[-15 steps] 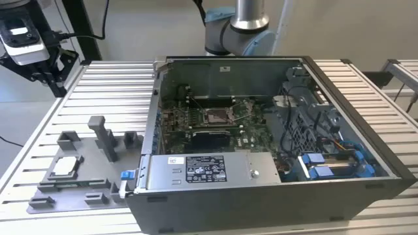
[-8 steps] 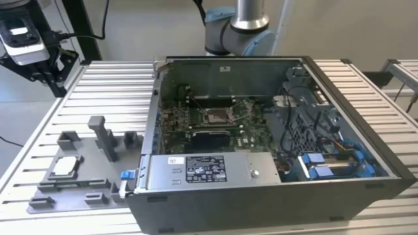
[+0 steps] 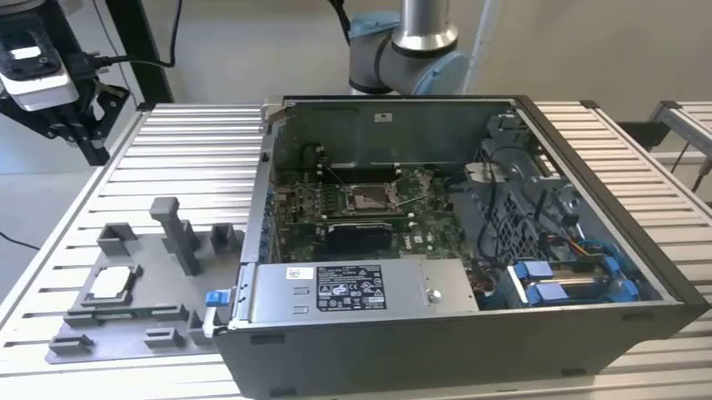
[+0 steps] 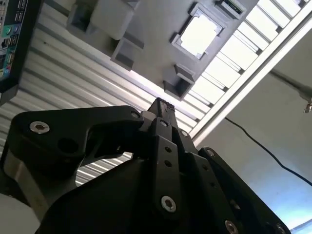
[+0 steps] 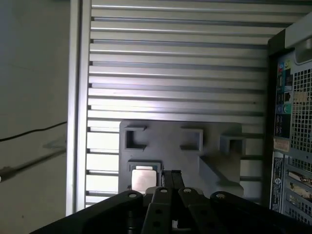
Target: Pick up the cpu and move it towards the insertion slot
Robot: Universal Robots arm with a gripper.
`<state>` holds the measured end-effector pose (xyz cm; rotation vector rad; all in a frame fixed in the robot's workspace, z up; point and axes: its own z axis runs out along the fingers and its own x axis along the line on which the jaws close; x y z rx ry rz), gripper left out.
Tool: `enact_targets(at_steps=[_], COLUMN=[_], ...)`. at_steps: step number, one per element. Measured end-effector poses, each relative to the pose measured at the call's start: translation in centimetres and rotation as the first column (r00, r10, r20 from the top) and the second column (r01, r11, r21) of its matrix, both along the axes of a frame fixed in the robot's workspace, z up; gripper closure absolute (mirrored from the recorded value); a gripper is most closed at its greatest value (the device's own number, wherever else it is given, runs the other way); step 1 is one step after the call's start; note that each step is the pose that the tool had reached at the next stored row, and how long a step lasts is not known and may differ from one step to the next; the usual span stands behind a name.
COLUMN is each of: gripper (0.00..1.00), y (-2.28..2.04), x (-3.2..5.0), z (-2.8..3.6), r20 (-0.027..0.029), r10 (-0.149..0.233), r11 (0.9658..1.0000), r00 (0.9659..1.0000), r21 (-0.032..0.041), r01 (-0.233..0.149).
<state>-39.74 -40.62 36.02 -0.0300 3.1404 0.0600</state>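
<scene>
The cpu [image 3: 112, 283] is a small silvery square with a tan rim, lying flat in a pocket of the grey fixture plate [image 3: 133, 333] at the exterior view's left. It is also in both wrist views [image 4: 200, 34] [image 5: 144, 179]. My gripper [image 3: 92, 148] hangs high above the fixture plate's far edge, well away from the cpu, with its black fingers [image 4: 163, 108] pressed together and nothing between them; its tips [image 5: 171, 174] point down towards the fixture plate. The insertion slot [image 3: 368, 197] sits inside the open computer case, a shiny frame on green board.
The open computer case [image 3: 468, 333] fills the middle and right of the ribbed metal table [image 3: 189, 142]. A grey upright post [image 3: 178, 233] and blocks stand on the fixture plate near the cpu. A black rectangular recess [image 3: 356, 242] lies just in front of the slot.
</scene>
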Motion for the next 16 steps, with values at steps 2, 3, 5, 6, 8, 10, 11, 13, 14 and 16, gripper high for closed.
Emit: enact_targets(at_steps=[2,3,5,6,8,10,11,13,14,16], gripper=[1.00,1.00,1.00,1.00,1.00,1.00,1.00,1.00,1.00,1.00], y=[-0.01,-0.05,-0.29,-0.48,-0.96,-1.51,-1.78,-2.23,-2.39,-2.70], x=[-0.25,-0.34,-0.48,-0.54,-0.63,-0.70,-0.74,-0.85,-0.93,-1.13], z=[0.00,0.00,-0.02,-0.02,-0.04,-0.07,-0.09,-0.13,-0.15,-0.18], r20=[0.0004,0.0005,0.0007,0.0006,0.0007,0.0007,0.0007,0.0006,0.0007,0.0006], r10=[0.000,0.000,0.000,0.000,0.000,0.000,0.000,0.000,0.000,0.000], r11=[1.0000,1.0000,1.0000,1.0000,1.0000,1.0000,1.0000,1.0000,1.0000,1.0000], r00=[1.0000,1.0000,1.0000,1.0000,1.0000,1.0000,1.0000,1.0000,1.0000,1.0000], r21=[0.0000,0.0000,0.0000,0.0000,0.0000,0.0000,0.0000,0.0000,0.0000,0.0000], r01=[0.000,0.000,0.000,0.000,0.000,0.000,0.000,0.000,0.000,0.000])
